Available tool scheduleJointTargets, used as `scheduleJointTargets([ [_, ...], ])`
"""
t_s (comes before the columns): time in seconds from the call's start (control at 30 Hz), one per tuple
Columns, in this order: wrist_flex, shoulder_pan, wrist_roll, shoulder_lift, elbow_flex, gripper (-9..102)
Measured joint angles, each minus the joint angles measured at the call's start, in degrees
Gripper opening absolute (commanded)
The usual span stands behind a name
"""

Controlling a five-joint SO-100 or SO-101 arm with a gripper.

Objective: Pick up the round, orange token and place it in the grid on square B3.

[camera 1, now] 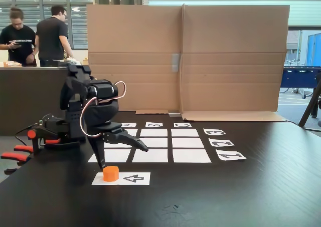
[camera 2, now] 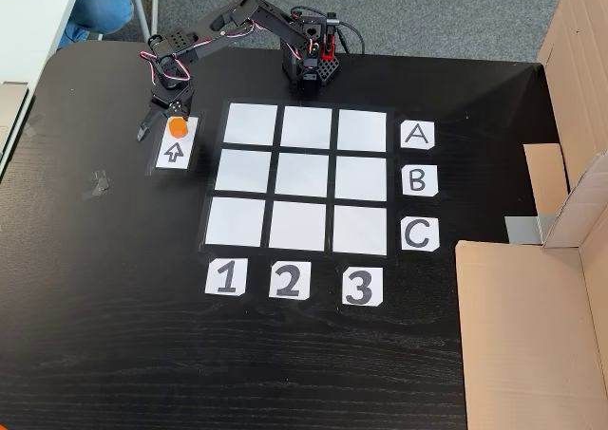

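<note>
The black arm's fingers [camera 1: 120, 157] are spread apart and hold nothing. In a fixed view from the side, one finger points straight down and its tip sits just behind the token [camera 1: 111, 173]. The other finger sticks out to the right, above the desk [camera 1: 241, 197]. The token is a small orange round block. It stands upright on a white sheet with a black arrow [camera 1: 131, 178], at the sheet's left end in this view. The arrow points at the token.

In a fixed view from above, the fingers [camera 2: 161, 123] hang right over the token [camera 2: 177, 125], which sits at the top end of the arrow sheet [camera 2: 174, 152]. The grid [camera 2: 302, 177] of nine white squares lies to the right of the fingers. All nine squares are bare. Square B3 [camera 2: 360, 177] is in the middle row, in the column farthest from the fingers, next to the B label [camera 2: 419, 179] and in line with the 3 label [camera 2: 361, 286]. It is well apart from the token.

A big cardboard wall [camera 1: 185, 56] stands behind the desk. Two people [camera 1: 35, 34] stand far behind the arm.
</note>
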Motion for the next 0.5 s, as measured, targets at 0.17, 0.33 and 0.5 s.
scheduleJointTargets([
  [0.17,-0.18,-0.7,0.26,0.0,-0.18,-1],
  [0.33,-0.26,-0.7,0.26,-0.35,-0.26,-1],
  [0.5,-0.18,-0.62,0.62,-0.88,-1.23,-1],
])
